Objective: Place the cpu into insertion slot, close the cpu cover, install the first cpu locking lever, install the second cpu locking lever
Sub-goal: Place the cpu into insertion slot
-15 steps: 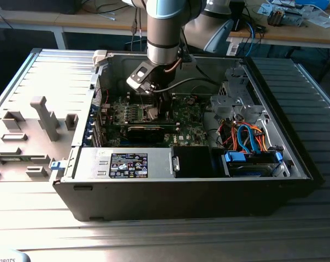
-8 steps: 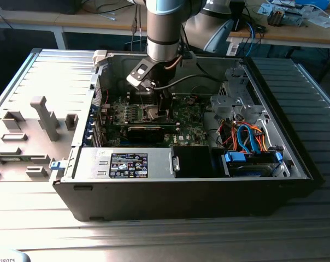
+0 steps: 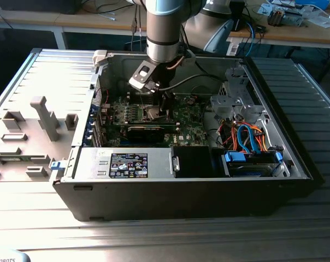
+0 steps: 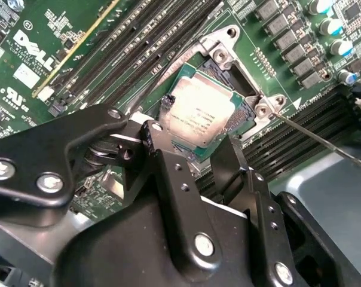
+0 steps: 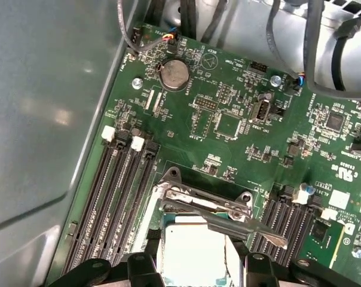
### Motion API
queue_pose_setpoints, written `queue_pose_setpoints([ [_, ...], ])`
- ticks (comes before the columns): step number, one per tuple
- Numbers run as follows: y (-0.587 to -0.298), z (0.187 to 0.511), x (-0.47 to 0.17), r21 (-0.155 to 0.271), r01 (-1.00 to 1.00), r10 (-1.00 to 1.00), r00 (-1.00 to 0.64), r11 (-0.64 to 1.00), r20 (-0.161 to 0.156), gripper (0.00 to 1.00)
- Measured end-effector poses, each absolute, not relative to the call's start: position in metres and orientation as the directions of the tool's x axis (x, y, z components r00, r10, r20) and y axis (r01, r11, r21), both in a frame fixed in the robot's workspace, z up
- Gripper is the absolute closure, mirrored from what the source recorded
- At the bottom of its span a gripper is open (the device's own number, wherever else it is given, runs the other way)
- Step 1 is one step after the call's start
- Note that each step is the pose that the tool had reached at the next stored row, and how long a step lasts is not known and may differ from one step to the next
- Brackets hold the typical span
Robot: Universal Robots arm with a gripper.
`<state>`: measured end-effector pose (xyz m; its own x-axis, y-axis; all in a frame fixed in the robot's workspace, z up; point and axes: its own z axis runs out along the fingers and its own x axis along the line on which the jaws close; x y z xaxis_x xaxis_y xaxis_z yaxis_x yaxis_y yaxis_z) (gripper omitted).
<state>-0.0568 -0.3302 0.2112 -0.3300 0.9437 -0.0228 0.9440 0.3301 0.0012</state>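
In the exterior view the arm reaches straight down into an open computer case (image 3: 181, 191) lying on its side, and the claw (image 3: 164, 111) hangs over the socket (image 3: 154, 113) in the middle of the green board (image 3: 193, 130). The grey drive cage (image 3: 236, 101) is at about three o'clock from the claw. A bundle of blue and orange cables (image 3: 247, 136) is at about four o'clock, and a grey tray of moulded shapes (image 3: 39, 120) lies outside the case at nine o'clock. In the second wrist view the claw (image 4: 198, 124) is clenched on the chip (image 4: 201, 110). Its black fingers (image 4: 174, 173) press on two opposite edges of the chip, which lies askew over the socket (image 4: 240, 95) with its silver face bare. The chip is not fully seated. A thin metal lever (image 4: 324, 140) juts out from one corner of the socket, and long black memory slots (image 4: 138, 54) run alongside. The first wrist view shows the chip (image 5: 192, 248) between the fingertips, just beside the socket's silver frame (image 5: 198, 203).
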Motion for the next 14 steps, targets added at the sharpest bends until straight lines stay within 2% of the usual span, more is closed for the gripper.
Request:
queue_pose_setpoints([
  [4, -0.3311, 0.2093, -0.0609, 0.008, 0.934, 0.934, -0.358, 0.358, -0.003, 0.46],
  [8, -0.3316, 0.2090, -0.0615, 0.007, 0.908, 0.908, -0.420, 0.420, -0.005, 0.46],
  [14, -0.3333, 0.2065, -0.0614, 0.007, 0.906, 0.906, -0.423, 0.423, -0.005, 0.46],
])
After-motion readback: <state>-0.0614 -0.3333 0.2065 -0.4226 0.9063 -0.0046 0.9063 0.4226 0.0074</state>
